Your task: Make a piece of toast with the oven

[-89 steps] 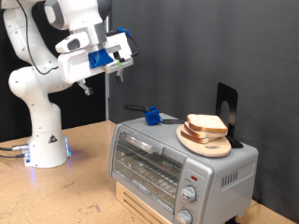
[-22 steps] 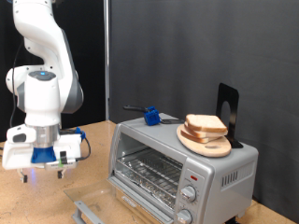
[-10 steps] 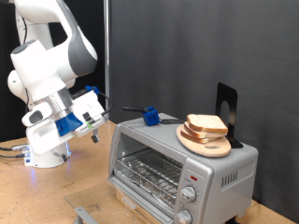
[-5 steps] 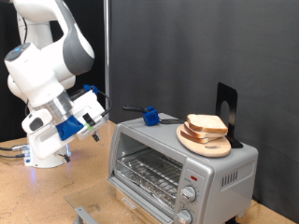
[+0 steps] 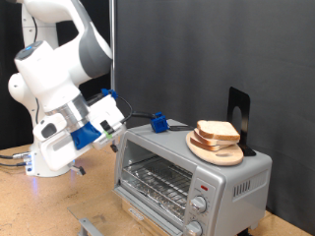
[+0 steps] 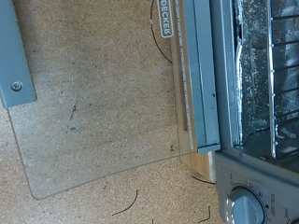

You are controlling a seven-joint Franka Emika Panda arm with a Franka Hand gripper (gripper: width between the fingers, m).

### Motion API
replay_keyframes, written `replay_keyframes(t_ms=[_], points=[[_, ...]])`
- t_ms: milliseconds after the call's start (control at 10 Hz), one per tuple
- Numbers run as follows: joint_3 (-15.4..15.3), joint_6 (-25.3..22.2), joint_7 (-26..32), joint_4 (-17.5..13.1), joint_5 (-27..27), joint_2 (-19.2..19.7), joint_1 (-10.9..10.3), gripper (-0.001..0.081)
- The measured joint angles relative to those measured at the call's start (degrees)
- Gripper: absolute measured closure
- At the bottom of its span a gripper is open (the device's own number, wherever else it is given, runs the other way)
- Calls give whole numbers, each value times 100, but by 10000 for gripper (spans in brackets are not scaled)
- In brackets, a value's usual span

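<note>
One small boxy silver-grey metal toaster oven [image 5: 187, 177] is seen at the exterior view's lower right, with two round knobs stacked on its front panel and a red mark above them. On its roof one round wooden plate [image 5: 219, 149] is carried, and on the plate lies pale bread with a light-brown crust, the toast, in a stack of slices. Two further things are set on the roof: a blue-handled tool [image 5: 156, 121] near the back edge and a black upright stand [image 5: 239, 118] just behind the plate.

One white robot arm is seen at the exterior view's left, and its gripper with blue mounts [image 5: 110, 126] is held in the air beside the oven's upper left corner, touching nothing. Its fingers are apart, and nothing is seen between them.

Both views show the glass door [image 6: 112, 93] lying folded down flat over the wooden table [image 6: 84, 37], the wire rack [image 6: 266, 75] inside the oven, and a grey metal piece [image 6: 17, 56] at one edge. The toast and plate are shown only by the exterior view.
</note>
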State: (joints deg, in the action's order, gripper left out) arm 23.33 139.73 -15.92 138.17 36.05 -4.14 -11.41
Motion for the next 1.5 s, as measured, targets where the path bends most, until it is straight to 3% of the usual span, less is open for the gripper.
replay_keyframes(t_ms=[200, 400, 600, 800, 1000, 1100, 1300, 1500], points=[[35, -318, 139, -6, 70, -13, 26, 7], [10, -572, 636, -93, 913, -135, -17, 7], [-156, -667, 766, -193, 1145, -366, -120, 7], [-421, -651, 1046, -245, 553, -603, -180, 7], [-692, -650, 771, -277, -270, -795, -167, 7], [-679, -650, 770, -266, -152, -785, -167, 7], [-712, -679, 1454, -296, 126, -865, -279, 7], [-861, -1245, 1922, -453, -261, -1070, -394, 7]])
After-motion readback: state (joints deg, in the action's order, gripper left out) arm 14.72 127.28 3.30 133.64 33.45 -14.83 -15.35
